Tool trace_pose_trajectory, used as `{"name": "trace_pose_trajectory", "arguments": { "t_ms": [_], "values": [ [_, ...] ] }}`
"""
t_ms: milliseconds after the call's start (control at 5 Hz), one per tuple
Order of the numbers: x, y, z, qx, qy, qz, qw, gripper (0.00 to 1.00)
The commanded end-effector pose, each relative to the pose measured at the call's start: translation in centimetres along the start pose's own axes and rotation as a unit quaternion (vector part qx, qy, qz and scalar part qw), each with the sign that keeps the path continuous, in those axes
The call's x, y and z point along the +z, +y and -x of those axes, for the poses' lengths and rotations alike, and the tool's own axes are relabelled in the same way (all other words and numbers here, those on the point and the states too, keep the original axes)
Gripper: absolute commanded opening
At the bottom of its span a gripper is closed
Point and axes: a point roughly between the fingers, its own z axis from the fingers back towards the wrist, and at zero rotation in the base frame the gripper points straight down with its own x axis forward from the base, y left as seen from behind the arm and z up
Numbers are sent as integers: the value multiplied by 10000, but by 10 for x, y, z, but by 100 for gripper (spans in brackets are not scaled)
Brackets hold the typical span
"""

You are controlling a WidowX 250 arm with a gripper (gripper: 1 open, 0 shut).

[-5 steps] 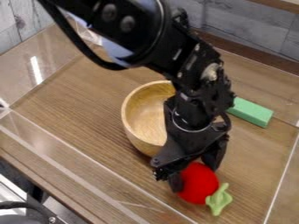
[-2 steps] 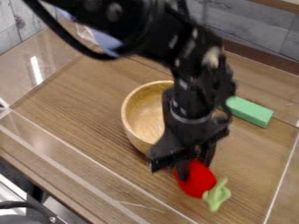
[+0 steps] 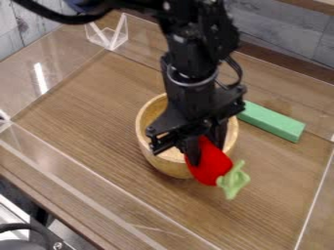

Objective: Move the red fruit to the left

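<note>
The red fruit hangs over the front right rim of the wooden bowl, its light green leafy stem pointing down to the right. My gripper is shut on the fruit from above, its black fingers clamping the fruit's upper part. The black arm rises behind it toward the top of the view and covers part of the bowl's far rim.
A wooden bowl stands in the middle of the wooden table, partly beneath the held fruit. A flat green block lies to the right of the bowl. Clear plastic walls fence the table.
The gripper closed on the red fruit, lifted it off the table and carried it up and slightly left toward the bowl's edge. The arm now stands more upright.
</note>
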Motion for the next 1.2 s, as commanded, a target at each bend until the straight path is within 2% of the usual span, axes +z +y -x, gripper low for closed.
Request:
{"name": "trace_pose_trajectory", "arguments": {
  "t_ms": [0, 400, 1000],
  "values": [
    [14, -8, -5, 70, -90, 260, 9996, 0],
    [23, -8, -4, 200, -122, 322, 9992, 0],
    [26, -4, 1, 466, -207, 336, 9981, 0]
  ]
}}
